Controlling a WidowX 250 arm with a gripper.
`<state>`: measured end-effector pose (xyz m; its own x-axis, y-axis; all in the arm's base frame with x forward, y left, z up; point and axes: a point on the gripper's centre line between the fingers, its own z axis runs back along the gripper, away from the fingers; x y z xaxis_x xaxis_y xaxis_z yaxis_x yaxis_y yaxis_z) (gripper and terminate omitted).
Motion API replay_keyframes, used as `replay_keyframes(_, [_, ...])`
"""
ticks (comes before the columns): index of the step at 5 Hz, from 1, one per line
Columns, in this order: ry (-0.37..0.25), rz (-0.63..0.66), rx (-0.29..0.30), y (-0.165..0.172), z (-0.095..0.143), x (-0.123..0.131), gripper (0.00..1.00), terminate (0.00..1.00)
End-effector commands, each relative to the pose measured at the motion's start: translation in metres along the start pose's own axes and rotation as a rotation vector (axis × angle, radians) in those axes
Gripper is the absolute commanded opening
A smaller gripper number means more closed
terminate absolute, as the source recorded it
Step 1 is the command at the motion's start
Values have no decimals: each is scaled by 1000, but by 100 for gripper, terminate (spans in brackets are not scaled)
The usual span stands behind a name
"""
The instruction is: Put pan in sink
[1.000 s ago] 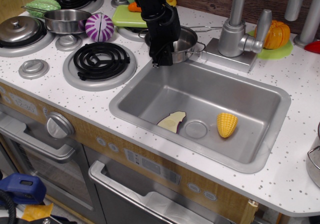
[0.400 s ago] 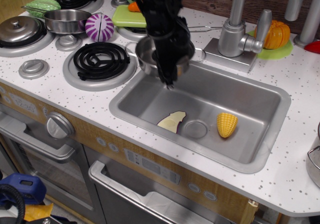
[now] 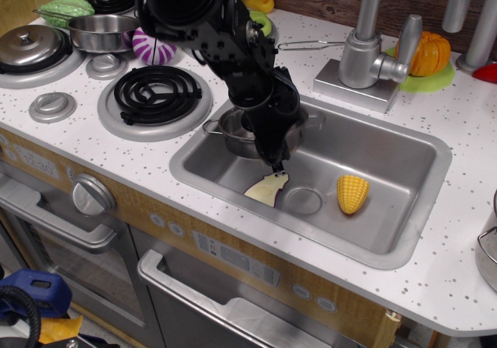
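The pan (image 3: 237,129) is a small shiny steel pot with wire loop handles. It hangs over the left part of the grey sink (image 3: 388,169), above the basin floor. My black gripper (image 3: 273,147) reaches down from the upper left and is shut on the pan's right rim. The arm covers most of the pan's right half. The tall grey faucet (image 3: 365,45) stands behind the sink.
In the sink lie an eggplant slice (image 3: 265,189) just under my gripper, a yellow corn piece (image 3: 352,193) and the round drain (image 3: 304,201). A second steel pan (image 3: 101,31), a purple vegetable (image 3: 149,46) and a lidded pot (image 3: 29,46) sit on the stove at left.
The pan has come off the counter behind the sink, moved forward over the rim and out above the left part of the basin, held all the while.
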<state>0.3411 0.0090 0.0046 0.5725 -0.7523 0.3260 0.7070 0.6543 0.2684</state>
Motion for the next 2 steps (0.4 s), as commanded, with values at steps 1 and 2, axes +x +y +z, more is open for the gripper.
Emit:
replay_keyframes(1, [-26,6,27,8,5,1,100,0])
replay_keyframes(2, [-26,6,27,8,5,1,100,100])
